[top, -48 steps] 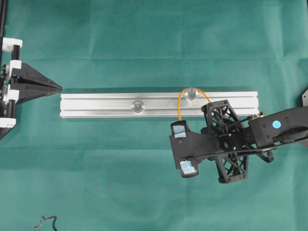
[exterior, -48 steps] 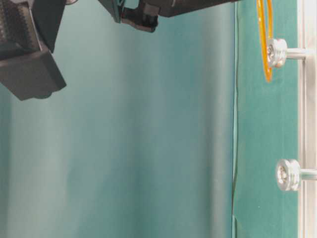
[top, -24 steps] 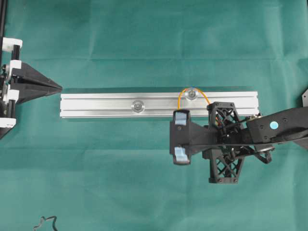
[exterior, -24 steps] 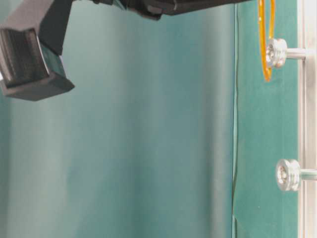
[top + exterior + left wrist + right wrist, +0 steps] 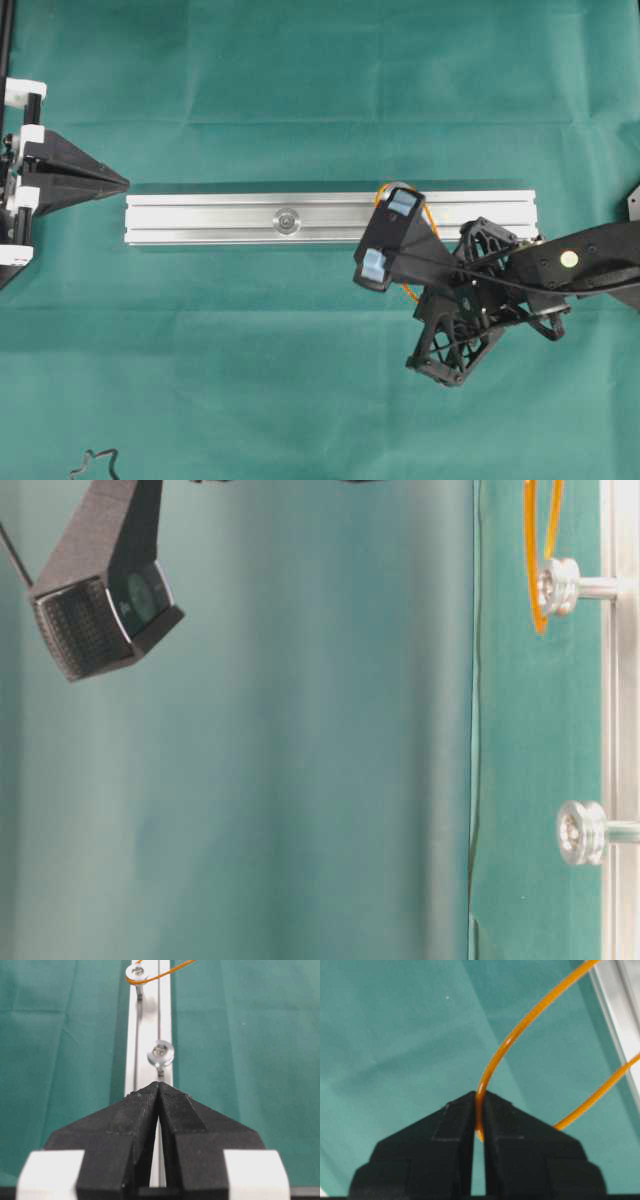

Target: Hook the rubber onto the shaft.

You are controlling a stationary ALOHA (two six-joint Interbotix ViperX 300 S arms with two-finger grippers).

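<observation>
Right claw [image 5: 478,1110] is closed on the orange rubber band [image 5: 520,1027], pinching its loop end over the green desk [image 5: 300,350] just beside the silver rail [image 5: 200,218]. Band's far end is looped round the far shaft [image 5: 136,972]. Near shaft [image 5: 160,1053] is bare. Left claw [image 5: 158,1090] is closed, empty, at rail's end.

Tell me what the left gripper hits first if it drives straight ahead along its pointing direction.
Probably the near shaft standing on the silver rail: the shut left gripper points along that rail, though its height relative to the shaft is unclear.
</observation>
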